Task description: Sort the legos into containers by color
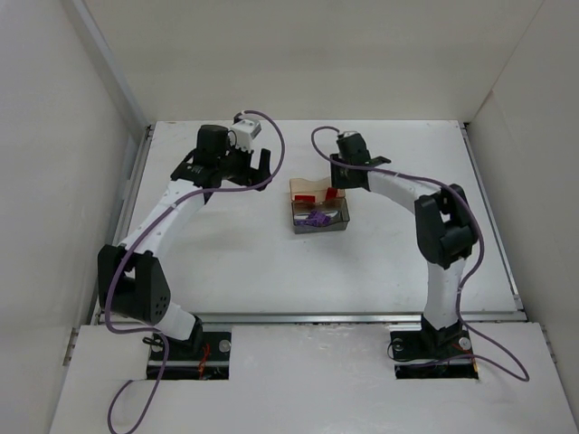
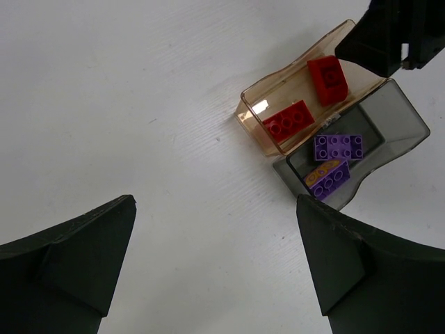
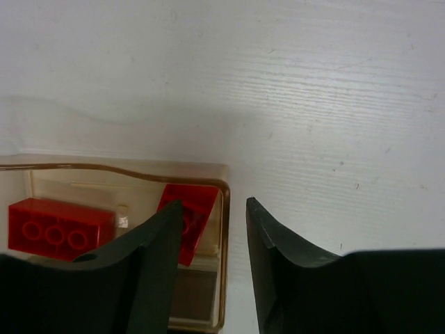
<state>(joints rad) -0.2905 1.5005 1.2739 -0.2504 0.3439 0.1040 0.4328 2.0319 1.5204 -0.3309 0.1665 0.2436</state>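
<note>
Top external, quick look: shows right gripper (image 1: pixel 336 185) hanging over the right end of the amber tray (image 1: pixel 298 184), left gripper (image 1: pixel 261 165) well off to that tray's left above bare table (image 1: pixel 226 262). Shows smoky grey tray (image 1: pixel 339 221) joined along the amber tray's side nearest the arm bases.

Right wrist cam: finds jaws a little apart, pinching nothing, straddling the amber tray's end wall, w/ inner finger (image 3: pixel 149 278) inside the tray and the other outside it. Puts tilted red brick (image 3: pixel 193 209) right against that inner finger, close to the same wall. Puts flat red brick (image 3: pixel 59 228) deeper inside the tray, apart from the gripper.

Left wrist cam: finds left jaws spread wide, empty, high up beside the amber tray. Confirms both reds in amber. Confirms flat purple brick (image 2: pixel 338 147) and tilted purple brick (image 2: pixel 328 179) in the grey tray next to it. Looks sorted by color, as far as visible.

Risks, judgement only:
- Could clamp the tray wall instead of a brick if shut now, then haul both joined trays up on the lift & spill all 4.
- Could snag rim or tilted brick if pulled away at an angle, flicking it out or shoving the trays sideways.
- Safer straight up, jaws kept apart.
</note>
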